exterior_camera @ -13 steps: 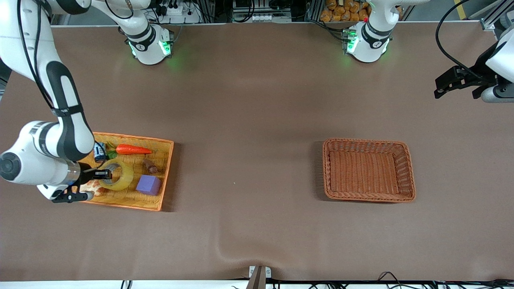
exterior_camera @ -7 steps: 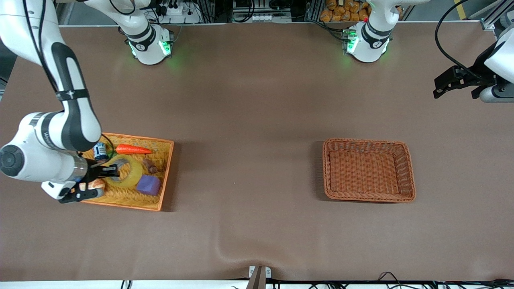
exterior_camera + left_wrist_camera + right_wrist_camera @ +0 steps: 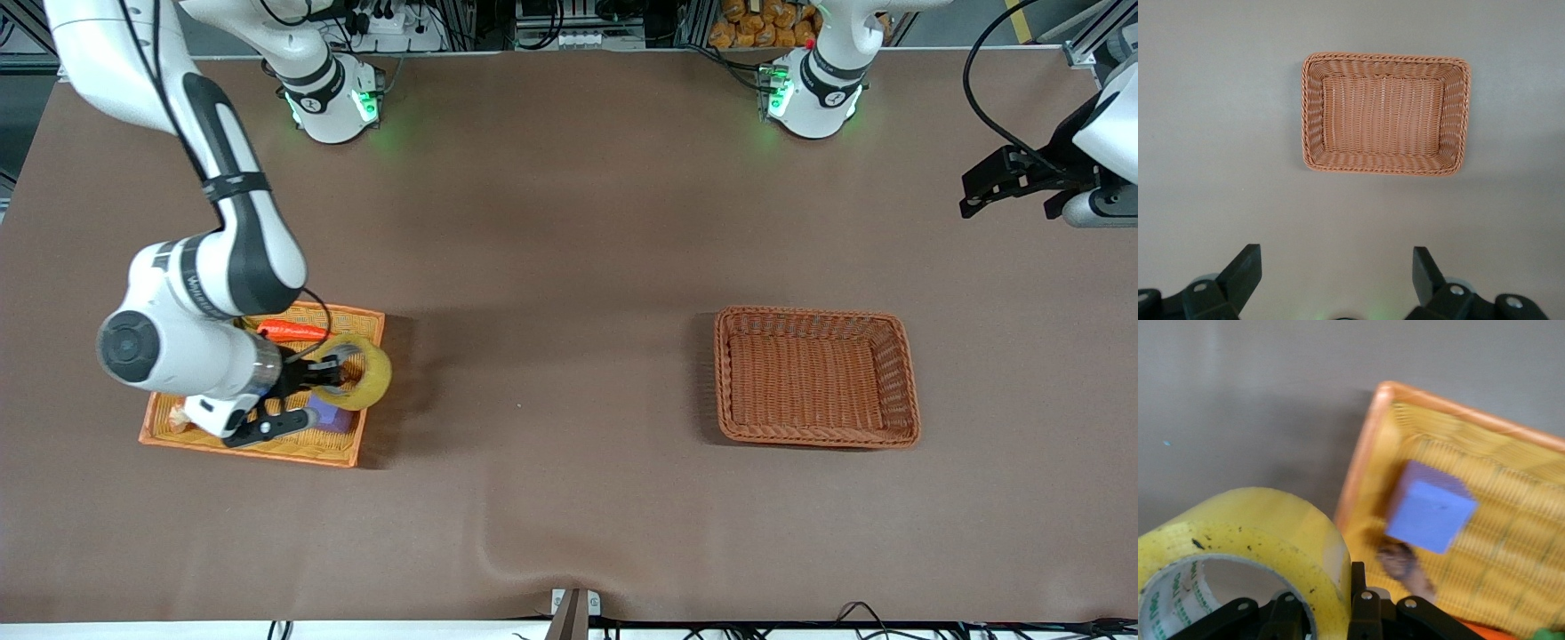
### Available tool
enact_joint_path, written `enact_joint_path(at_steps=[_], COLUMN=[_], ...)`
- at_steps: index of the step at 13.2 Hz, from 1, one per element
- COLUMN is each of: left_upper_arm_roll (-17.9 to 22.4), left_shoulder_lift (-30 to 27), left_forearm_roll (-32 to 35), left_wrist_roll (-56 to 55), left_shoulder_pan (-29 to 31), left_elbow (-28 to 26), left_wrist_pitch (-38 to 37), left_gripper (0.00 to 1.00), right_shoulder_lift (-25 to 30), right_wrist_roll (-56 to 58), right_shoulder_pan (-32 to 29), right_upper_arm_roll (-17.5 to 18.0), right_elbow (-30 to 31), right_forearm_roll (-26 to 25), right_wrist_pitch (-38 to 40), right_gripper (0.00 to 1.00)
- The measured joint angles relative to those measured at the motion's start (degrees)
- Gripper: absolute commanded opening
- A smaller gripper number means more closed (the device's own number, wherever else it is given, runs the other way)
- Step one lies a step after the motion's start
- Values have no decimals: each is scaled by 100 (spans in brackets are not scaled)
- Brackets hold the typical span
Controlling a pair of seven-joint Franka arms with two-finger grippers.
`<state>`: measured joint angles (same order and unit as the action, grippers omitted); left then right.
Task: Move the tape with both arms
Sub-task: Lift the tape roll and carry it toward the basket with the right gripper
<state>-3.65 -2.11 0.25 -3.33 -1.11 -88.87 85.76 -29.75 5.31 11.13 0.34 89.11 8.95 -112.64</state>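
Tape (image 3: 366,373) hangs in the air over the edge of the orange tray, clamped by the right gripper (image 3: 327,374). Largest of all is the brown desk (image 3: 551,267), and on it two containers sit well apart. The woven brown basket (image 3: 816,375) lies toward the left arm's end. The orange tray (image 3: 267,444) lies toward the right arm's end and holds a carrot (image 3: 293,332) and a purple block (image 3: 1430,515), with a small brown thing (image 3: 1401,565) just beside the block. The right arm reaches over the tray, and its jaws are closed on the wall of the yellow roll, one finger inside the core. The left gripper (image 3: 991,182) waits up at the desk's edge, high over bare cloth, its jaws spread wide.
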Motion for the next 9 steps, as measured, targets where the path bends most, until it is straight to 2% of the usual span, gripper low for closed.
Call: enact_joint_path(at_steps=[5,9], left_upper_arm_roll=[4,7], left_shoulder_lift=[29,53], left_forearm_roll=[0,0], left_wrist_roll=[0,0], left_shoulder_pan=[3,4], left_elbow=[-1,-1], left_wrist_pitch=[0,0], left_gripper=[100,100], right_shoulder_lift=[-37,-66], right_wrist_roll=[-1743,-2724], right_shoulder_pan=[1029,1525], right_upper_arm_roll=[12,8], right_elbow=[0,-34], right_forearm_roll=[7,7], right_wrist_pitch=[-269,-331], right_gripper=[0,0])
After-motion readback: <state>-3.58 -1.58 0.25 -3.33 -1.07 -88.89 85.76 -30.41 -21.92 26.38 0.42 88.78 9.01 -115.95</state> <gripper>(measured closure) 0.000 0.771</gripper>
